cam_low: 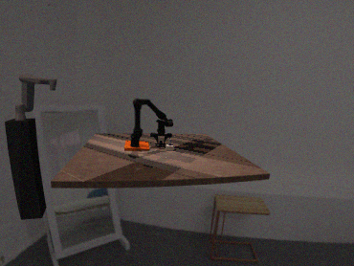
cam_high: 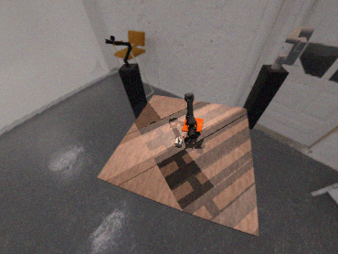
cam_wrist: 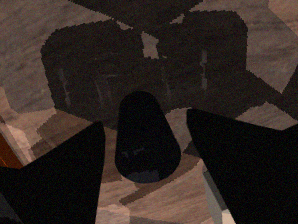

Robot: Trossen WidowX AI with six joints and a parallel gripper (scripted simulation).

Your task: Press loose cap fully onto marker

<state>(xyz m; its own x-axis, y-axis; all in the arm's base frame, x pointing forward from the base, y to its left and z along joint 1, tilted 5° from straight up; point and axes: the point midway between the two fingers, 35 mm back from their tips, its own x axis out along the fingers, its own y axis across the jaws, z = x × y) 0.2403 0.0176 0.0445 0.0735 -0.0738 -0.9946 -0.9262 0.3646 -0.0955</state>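
Hovering claw (cam_wrist: 143,163) open | cap (cam_wrist: 145,137) between fingers, ungripped

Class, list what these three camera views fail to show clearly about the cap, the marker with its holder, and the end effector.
- Dark rounded cap: wrist view, its base is lost in shadow between the black fingers.
- Marker and holder block: top view, too small; only a whitish speck beside the end effector, which is open.
- Exterior view: dim and distant; small objects under the black arm blur together.
- Wrist view: finger tips cut off by the lower edge.
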